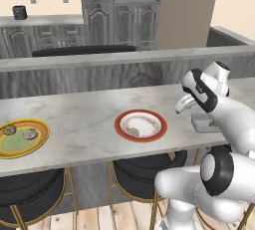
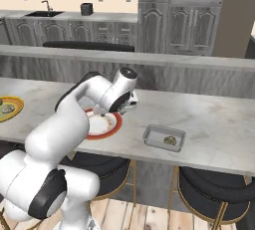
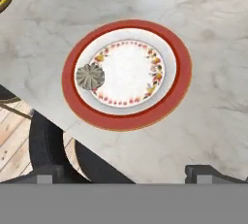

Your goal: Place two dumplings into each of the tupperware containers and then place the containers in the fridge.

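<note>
Gripper [image 3: 123, 173]: spread wide, holding nothing, above red-rimmed plate [image 3: 127, 28] | Dumpling [image 3: 90, 76]: on that plate's near-left inner rim | Tupperware container [image 2: 164, 137]: right of plate, one dumpling inside | Advice: centre over the lump, descend straight, close gently.

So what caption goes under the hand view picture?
Open gripper hovering above one dumpling on the red-rimmed plate.
</note>
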